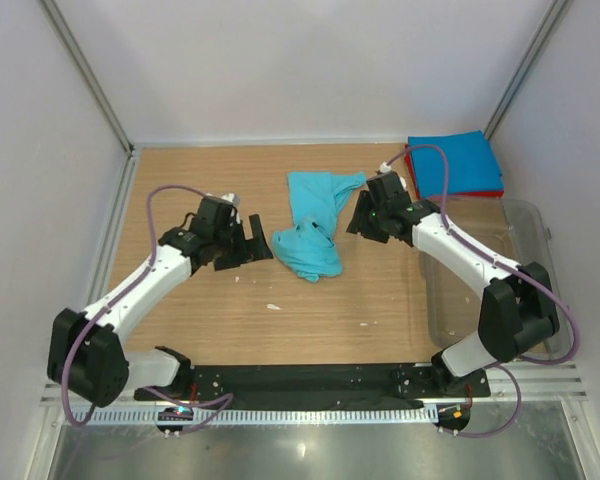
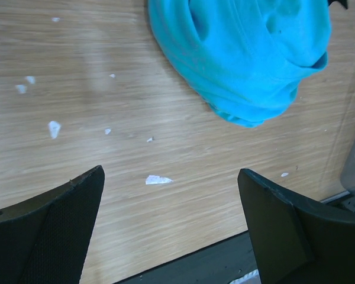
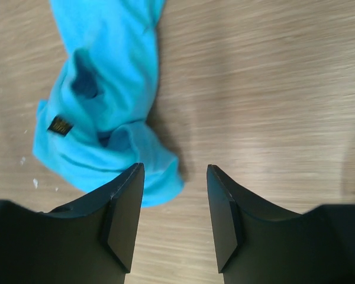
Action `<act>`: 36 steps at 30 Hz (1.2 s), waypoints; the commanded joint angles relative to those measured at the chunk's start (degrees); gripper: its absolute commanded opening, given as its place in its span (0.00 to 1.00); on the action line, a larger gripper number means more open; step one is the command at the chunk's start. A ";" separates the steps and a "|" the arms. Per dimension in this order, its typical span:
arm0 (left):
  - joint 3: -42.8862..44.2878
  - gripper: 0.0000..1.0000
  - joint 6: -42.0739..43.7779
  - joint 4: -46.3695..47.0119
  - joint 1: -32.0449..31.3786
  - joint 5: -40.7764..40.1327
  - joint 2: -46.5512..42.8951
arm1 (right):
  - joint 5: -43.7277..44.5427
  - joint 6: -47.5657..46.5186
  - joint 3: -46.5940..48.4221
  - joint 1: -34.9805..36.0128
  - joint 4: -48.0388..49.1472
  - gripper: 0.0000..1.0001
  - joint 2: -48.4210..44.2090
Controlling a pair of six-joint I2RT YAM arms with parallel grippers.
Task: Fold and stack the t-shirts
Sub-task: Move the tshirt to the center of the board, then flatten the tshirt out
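Note:
A turquoise t-shirt (image 1: 312, 225) lies crumpled in the middle of the wooden table. It also shows in the left wrist view (image 2: 248, 53) and the right wrist view (image 3: 100, 100). At the back right a blue folded t-shirt (image 1: 450, 163) lies on top of a red folded one (image 1: 460, 192). My left gripper (image 1: 248, 245) (image 2: 171, 177) stands wide open just left of the turquoise shirt, over bare wood. On the shirt's right side, my right gripper (image 1: 363, 215) (image 3: 174, 171) has its jaws apart with nothing between them. The cloth's edge lies beside its left finger (image 3: 127, 207).
A clear plastic tub (image 1: 525, 280) stands along the right edge of the table. Small white scraps (image 1: 273, 306) (image 2: 157, 179) dot the wood in front of the shirt. White walls close in the table on three sides, and a black base rail (image 1: 310, 380) runs along the near edge.

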 commanded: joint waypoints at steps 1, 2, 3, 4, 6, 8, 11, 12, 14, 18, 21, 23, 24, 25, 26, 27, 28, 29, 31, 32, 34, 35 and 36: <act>3.52 0.95 -2.29 7.21 -2.91 2.92 7.40 | -0.64 -3.38 -1.58 -3.42 1.30 0.52 -2.19; 5.00 0.95 -2.64 9.40 -3.26 3.54 9.44 | -1.96 -3.74 -2.10 -4.21 1.57 0.52 -2.54; 5.71 0.94 -2.91 10.64 -3.87 4.76 11.03 | -2.23 -4.27 -2.19 -4.31 1.57 0.52 -3.41; 6.24 0.94 -3.17 11.95 -4.05 5.04 12.44 | -2.58 -5.14 -2.46 -4.31 1.57 0.52 -3.94; 7.91 0.93 -3.88 14.25 -4.49 4.86 16.66 | -5.22 -5.76 -3.51 -4.39 1.92 0.52 -4.82; 9.49 0.91 -4.05 15.21 -4.75 4.86 20.86 | -6.88 -6.46 -4.30 -4.39 3.15 0.52 -5.53; 10.38 0.83 -4.75 16.71 -4.76 6.27 24.05 | -11.10 -7.78 -6.32 -4.31 6.22 0.52 -6.32; 10.38 0.79 -5.02 17.15 -4.76 6.53 25.10 | -13.29 -8.14 -7.63 -4.31 7.19 0.52 -6.41; 10.64 0.54 -5.11 17.68 -4.76 5.48 25.46 | -13.84 -8.31 -8.61 -4.31 8.60 0.53 -6.67; 11.96 0.17 -5.02 14.97 -3.01 2.58 24.67 | -13.93 -7.79 -9.31 -4.31 8.60 0.55 -6.15; 12.84 0.00 -4.41 8.91 0.41 -1.80 21.96 | -14.10 -7.17 -9.66 -4.31 8.69 0.55 -6.23; 11.35 0.00 -4.23 5.30 4.01 -6.62 18.09 | -13.58 -7.00 -9.49 -4.22 8.34 0.55 -6.41; 10.48 0.00 -4.58 4.42 5.25 -7.26 16.95 | -13.05 -6.82 -9.58 -4.22 8.16 0.56 -6.50; 8.64 0.00 -4.84 3.02 6.40 -9.35 14.50 | -12.52 -6.30 -9.40 -4.22 7.90 0.56 -6.50; 7.93 0.00 -4.15 2.57 7.36 -11.20 13.26 | -11.21 -5.95 -9.14 -4.22 7.55 0.56 -6.41; 7.40 0.00 -3.18 2.74 7.03 -10.70 12.11 | -10.50 -5.77 -8.88 -4.22 7.29 0.56 -6.32; 6.87 0.00 -2.22 3.61 6.50 -9.48 10.79 | -10.15 -5.59 -8.61 -4.22 6.50 0.56 -5.89; 6.08 0.09 -0.21 7.01 4.41 -7.72 9.48 | -9.54 -5.33 -8.00 -4.22 6.23 0.56 -5.80; 7.30 0.37 1.21 8.80 1.24 -3.68 9.81 | -9.00 -5.24 -7.56 -4.22 5.44 0.56 -5.80; 9.91 0.61 3.13 8.89 -2.43 -3.40 11.73 | -8.74 -5.24 -7.47 -4.22 5.09 0.56 -6.40; 14.13 0.73 5.52 8.19 -5.97 -4.54 13.93 | -8.39 -5.33 -7.47 -4.22 4.21 0.56 -7.37; 15.20 0.74 6.57 8.10 -8.77 -4.98 15.34 | -8.04 -5.33 -7.56 -4.22 3.86 0.56 -8.51; 16.00 0.75 8.41 8.10 -9.84 -5.50 17.53 | -7.60 -5.41 -7.64 -4.22 3.51 0.56 -9.13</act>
